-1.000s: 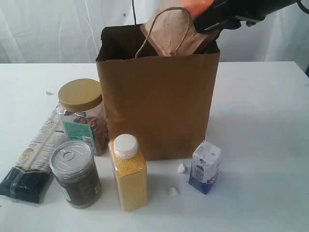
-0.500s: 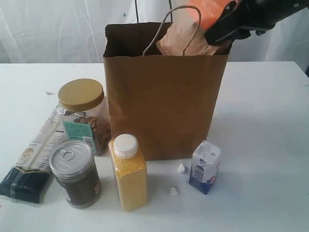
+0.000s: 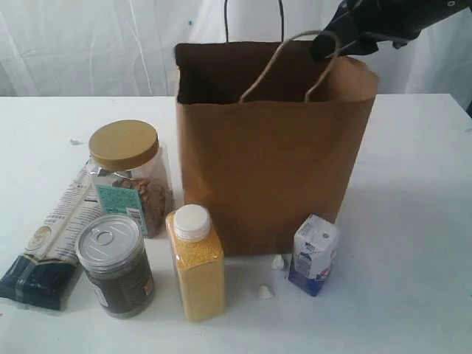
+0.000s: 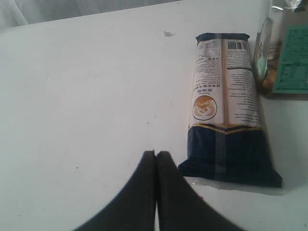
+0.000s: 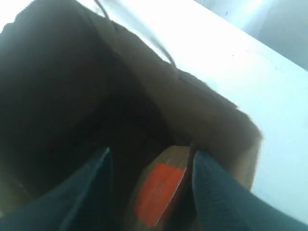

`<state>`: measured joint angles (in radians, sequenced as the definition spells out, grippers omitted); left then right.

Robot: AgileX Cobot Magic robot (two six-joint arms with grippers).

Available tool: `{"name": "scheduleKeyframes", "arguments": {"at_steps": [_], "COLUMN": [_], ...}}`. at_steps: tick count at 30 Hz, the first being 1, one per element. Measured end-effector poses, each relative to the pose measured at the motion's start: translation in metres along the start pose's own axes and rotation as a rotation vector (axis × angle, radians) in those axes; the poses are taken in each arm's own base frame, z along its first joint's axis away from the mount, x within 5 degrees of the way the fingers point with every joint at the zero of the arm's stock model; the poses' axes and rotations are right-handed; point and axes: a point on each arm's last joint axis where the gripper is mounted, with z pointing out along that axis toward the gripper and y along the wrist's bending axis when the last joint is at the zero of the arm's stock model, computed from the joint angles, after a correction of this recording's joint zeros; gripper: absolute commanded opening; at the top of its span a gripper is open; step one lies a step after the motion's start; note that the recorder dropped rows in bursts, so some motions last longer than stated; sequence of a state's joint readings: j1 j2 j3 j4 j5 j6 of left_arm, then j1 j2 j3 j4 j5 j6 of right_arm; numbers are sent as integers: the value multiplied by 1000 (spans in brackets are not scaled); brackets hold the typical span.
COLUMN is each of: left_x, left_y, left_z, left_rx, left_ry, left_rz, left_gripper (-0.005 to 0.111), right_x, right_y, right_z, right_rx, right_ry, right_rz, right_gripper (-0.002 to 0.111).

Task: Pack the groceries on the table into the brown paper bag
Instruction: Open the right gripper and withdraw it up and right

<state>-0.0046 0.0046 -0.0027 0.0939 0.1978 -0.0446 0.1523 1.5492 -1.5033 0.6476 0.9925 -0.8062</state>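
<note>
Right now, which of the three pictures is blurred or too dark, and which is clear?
Exterior view: sharp and evenly lit, soft shadows beside the brown paper bag. Left wrist view: clear, print on the long white-and-navy packet in focus. Right wrist view: blurred, the bag's inside nearly black, the table washed out, only the orange label of the pouch distinct.

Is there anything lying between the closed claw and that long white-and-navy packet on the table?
Nothing visible: only white table lies between the shut left gripper and the long white-and-navy packet.
</note>
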Motion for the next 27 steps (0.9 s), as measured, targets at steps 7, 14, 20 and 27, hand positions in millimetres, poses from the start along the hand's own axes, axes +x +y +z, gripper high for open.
{"name": "scheduleKeyframes", "arguments": {"at_steps": [7, 14, 20, 27], "left_x": [0, 0, 0, 0], "left_y": [0, 0, 0, 0], "left_z": [0, 0, 0, 0], "left_rx": [0, 0, 0, 0], "left_ry": [0, 0, 0, 0], "left_rz": [0, 0, 0, 0], "left_gripper": [0, 0, 0, 0], "right_x": [1, -1, -19, -11], "right_y": [1, 1, 15, 45], "right_z": [0, -3, -46, -154], "right_rx": [-7, 6, 130, 580], "right_ry": [7, -9, -195, -243], "right_rz": [2, 12, 34, -119], "right_gripper": [49, 49, 34, 14]}}
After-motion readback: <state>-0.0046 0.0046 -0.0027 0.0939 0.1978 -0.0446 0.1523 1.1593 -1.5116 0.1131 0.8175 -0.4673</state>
